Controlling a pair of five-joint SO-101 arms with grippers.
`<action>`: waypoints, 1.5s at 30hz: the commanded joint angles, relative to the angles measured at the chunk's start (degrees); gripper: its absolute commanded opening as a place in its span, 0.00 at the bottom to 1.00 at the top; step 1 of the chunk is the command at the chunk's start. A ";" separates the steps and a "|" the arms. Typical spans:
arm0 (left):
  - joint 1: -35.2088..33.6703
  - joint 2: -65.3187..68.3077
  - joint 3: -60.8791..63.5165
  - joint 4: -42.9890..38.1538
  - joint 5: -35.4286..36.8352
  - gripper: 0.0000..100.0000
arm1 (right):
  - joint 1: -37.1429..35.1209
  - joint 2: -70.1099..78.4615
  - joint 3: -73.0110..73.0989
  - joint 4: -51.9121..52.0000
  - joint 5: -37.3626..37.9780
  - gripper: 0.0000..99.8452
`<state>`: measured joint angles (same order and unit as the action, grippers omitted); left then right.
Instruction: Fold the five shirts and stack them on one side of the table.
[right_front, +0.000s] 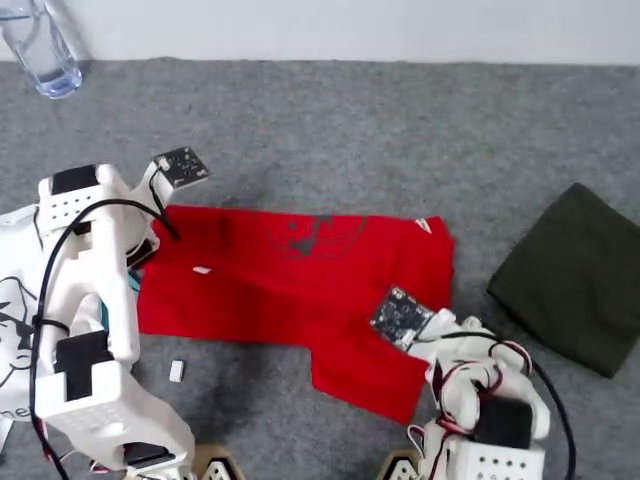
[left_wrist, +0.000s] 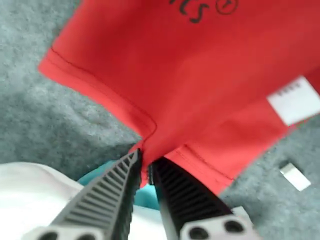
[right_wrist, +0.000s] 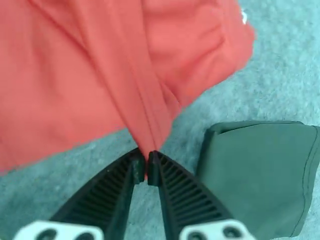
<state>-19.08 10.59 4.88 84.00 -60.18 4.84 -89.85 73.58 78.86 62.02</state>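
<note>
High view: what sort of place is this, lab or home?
Probably a robot test bench: a grey felt-like table cover, the left arm and right arm mounted at its near edge, a red shirt and a folded dark green shirt laid out.

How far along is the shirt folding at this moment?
Done: one dark green shirt lies folded at the high view's right. In hand: the red shirt, spread mid-table, pinched by the left end effector and the right end effector. Left: folding red, then the white shirt at the left edge; nothing is stacked yet.
</note>
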 joint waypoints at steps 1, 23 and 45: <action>-1.76 -0.97 0.13 0.62 -2.55 0.01 | -0.22 -4.09 -0.26 3.12 1.41 0.01; -6.59 -20.57 -0.57 1.49 14.59 0.17 | -3.30 -13.76 -4.66 3.30 -6.33 0.26; 13.45 -24.00 35.91 -17.93 36.04 0.01 | 2.33 -13.67 -4.92 0.31 -8.18 0.10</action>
<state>-5.10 -11.82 38.20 71.25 -24.57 6.51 -101.45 71.56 80.26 54.37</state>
